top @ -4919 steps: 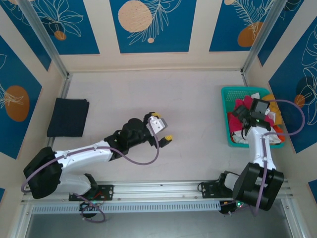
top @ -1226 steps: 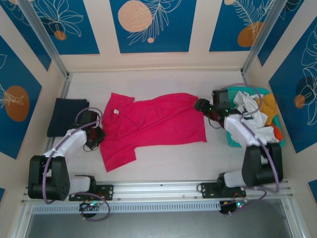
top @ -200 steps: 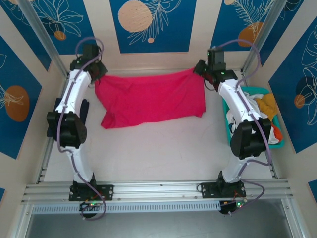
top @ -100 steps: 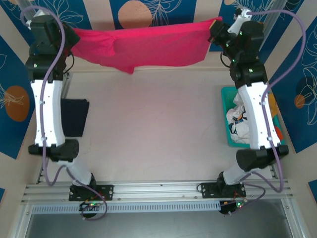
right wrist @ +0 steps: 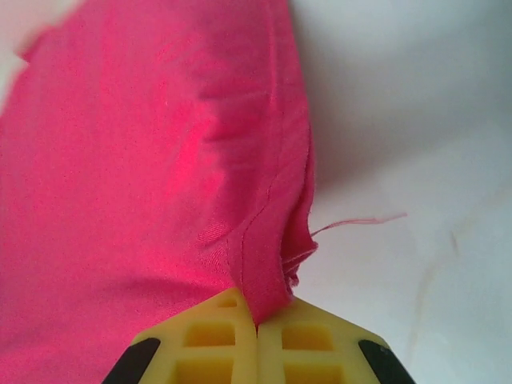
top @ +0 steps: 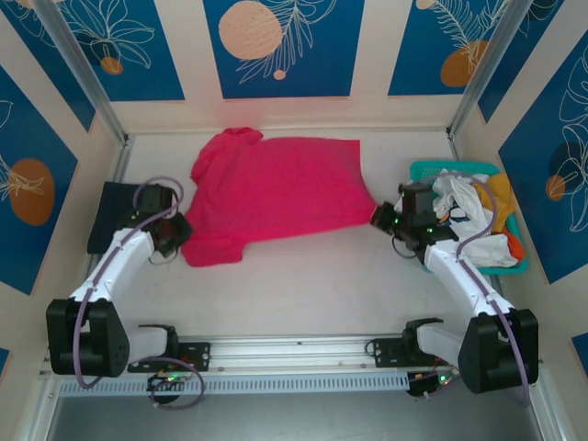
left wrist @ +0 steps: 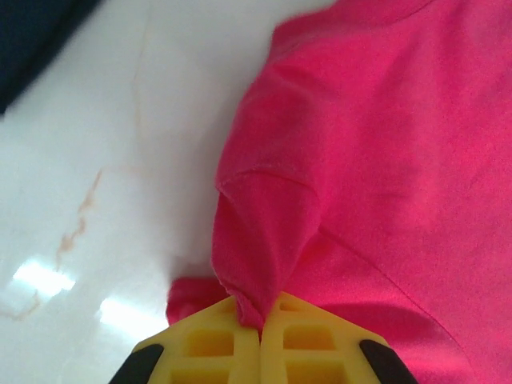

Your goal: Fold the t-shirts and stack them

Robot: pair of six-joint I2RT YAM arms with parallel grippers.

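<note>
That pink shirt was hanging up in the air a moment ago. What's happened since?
Both arms swung down and back toward their bases, spreading the pink t-shirt on the table. The left gripper and right gripper stay shut on its near edge. The folded navy t-shirt and teal basket kept their places.

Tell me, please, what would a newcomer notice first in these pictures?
The magenta-pink t-shirt lies spread over the far middle of the table. The left gripper and the right gripper pinch its near corners. A teal mesh basket of cloth stands at the right, a folded navy t-shirt at the left.
</note>
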